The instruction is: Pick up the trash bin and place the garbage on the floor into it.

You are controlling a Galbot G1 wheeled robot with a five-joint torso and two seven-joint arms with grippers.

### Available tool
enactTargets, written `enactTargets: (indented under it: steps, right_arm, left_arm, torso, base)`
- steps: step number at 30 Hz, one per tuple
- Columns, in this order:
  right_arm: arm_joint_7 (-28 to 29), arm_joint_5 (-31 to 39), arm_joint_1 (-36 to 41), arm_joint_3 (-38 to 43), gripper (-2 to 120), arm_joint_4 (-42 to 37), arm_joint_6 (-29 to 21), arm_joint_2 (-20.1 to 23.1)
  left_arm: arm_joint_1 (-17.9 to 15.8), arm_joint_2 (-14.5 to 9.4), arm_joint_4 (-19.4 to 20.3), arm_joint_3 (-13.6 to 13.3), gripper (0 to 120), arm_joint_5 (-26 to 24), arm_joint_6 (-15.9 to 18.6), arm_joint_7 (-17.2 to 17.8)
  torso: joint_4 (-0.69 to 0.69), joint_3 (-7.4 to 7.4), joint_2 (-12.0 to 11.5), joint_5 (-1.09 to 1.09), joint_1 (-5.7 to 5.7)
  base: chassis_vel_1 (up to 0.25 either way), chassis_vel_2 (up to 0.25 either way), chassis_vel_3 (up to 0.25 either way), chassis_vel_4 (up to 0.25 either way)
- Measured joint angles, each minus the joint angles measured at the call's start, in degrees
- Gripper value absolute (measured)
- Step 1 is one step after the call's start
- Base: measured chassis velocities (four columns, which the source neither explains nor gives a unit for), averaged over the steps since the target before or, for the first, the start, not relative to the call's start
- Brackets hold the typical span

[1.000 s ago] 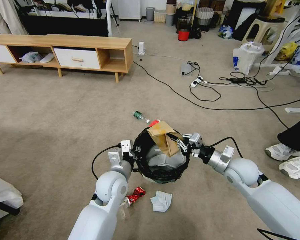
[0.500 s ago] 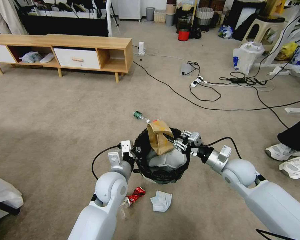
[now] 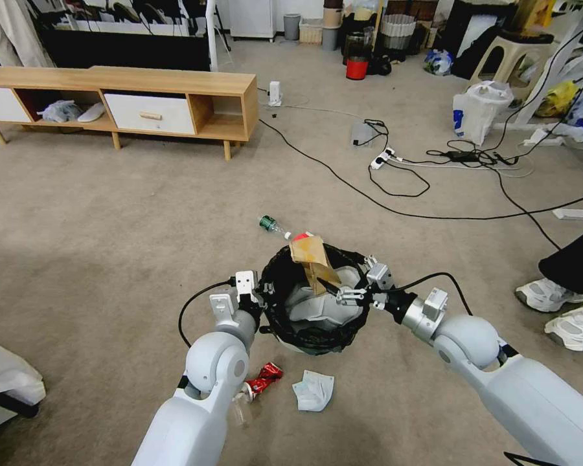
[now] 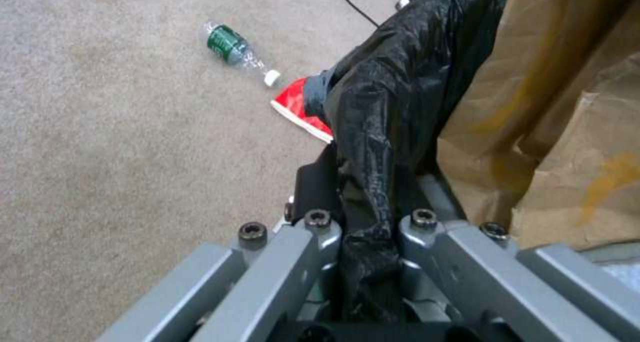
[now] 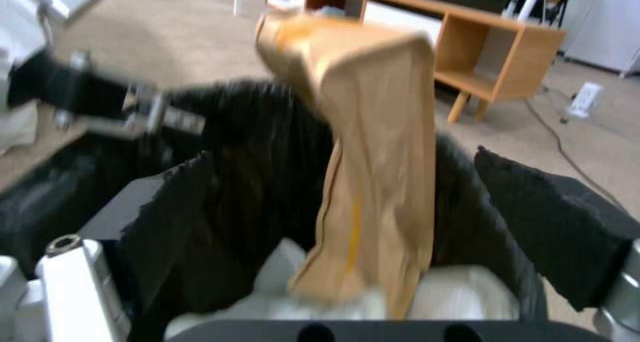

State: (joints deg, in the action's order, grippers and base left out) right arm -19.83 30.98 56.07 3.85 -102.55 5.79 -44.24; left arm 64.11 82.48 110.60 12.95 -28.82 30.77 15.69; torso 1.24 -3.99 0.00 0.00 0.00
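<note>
Bin (image 3: 314,304) is off the carpet as far as I can judge, held in front of me by my left claw (image 3: 256,299), which is pinched onto the black liner (image 4: 373,147) at its rim. Over the opening stands the paper bag (image 3: 312,259), its lower end already inside. My right claw (image 3: 343,294) is over the opening with its pads (image 5: 547,227) spread either side of the bag, so I read that piece as released or about to be.

Left on the floor: a bottle (image 3: 270,224) and a red packet (image 4: 300,113) just beyond the bin, a crushed red can (image 3: 263,378) and a face mask near my left arm. I'd call it early: bin in hand, one item going in, at least four to collect.
</note>
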Motion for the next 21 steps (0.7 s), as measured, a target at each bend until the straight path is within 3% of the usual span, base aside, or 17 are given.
enactTargets:
  steps: [9,21]
  right_arm:
    - [0.75,0.05,3.97,1.51,100,-1.44,0.12,4.54]
    - [1.50,0.50,5.52,8.47,100,-4.88,0.84,5.35]
  left_arm:
    - [-0.16,0.30,-0.14,0.24,5,0.08,-0.21,0.03]
    - [-0.01,0.67,0.04,1.46,5,0.48,-0.51,0.91]
  torso:
    - [0.01,0.00,0.00,0.00,0.00]
    - [0.01,0.00,0.00,0.00,0.00]
  base:
    - [0.000,0.000,0.000,0.000]
    - [0.000,0.000,0.000,0.000]
